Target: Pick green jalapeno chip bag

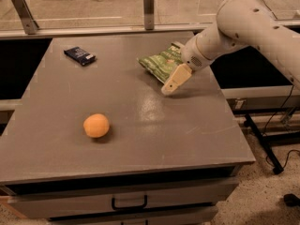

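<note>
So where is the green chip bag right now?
In the camera view, the green chip bag lies at the table's far right, with the gripper beside its near-right edge.

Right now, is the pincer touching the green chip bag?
Cannot tell. In the camera view the pincer overlaps the green chip bag, hiding any gap.

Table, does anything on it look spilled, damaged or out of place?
Nothing stands out. The green bag lies crumpled at the far right of the table, with no spill around it, and the claw is beside its near edge. The ball and the blue packet lie apart on the left.
</note>
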### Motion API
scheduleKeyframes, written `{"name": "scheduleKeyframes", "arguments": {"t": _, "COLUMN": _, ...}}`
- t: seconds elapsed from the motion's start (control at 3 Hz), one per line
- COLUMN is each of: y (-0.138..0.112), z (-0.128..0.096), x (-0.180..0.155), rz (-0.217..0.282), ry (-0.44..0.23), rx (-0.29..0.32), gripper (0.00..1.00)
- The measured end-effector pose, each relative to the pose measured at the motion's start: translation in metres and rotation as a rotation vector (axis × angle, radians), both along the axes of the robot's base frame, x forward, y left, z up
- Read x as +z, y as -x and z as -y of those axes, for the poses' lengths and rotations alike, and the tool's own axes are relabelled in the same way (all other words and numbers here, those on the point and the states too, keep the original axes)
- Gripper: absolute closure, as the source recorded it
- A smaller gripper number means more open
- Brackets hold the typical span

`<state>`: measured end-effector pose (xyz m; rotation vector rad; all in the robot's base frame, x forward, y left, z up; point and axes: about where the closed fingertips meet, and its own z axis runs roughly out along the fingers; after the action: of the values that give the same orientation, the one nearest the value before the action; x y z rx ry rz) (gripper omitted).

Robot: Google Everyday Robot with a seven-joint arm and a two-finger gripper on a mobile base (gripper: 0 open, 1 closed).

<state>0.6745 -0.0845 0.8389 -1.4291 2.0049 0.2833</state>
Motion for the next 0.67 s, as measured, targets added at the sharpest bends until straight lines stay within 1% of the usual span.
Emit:
{"name": "scheduleKeyframes", "arguments": {"t": 0.33, "y": -0.0134, "z": -0.0021, "x": -0.0092, "rz": -0.018, "ry": -0.025, "rx": -0.018, "gripper": 0.17}}
{"name": "scheduleKeyframes", "arguments": {"t": 0.67, "y": -0.0089, "z": -0.0034, "x": -0.0019, "rz": -0.020, "ry": -0.053, "rx": -0.009, "gripper": 0.41}}
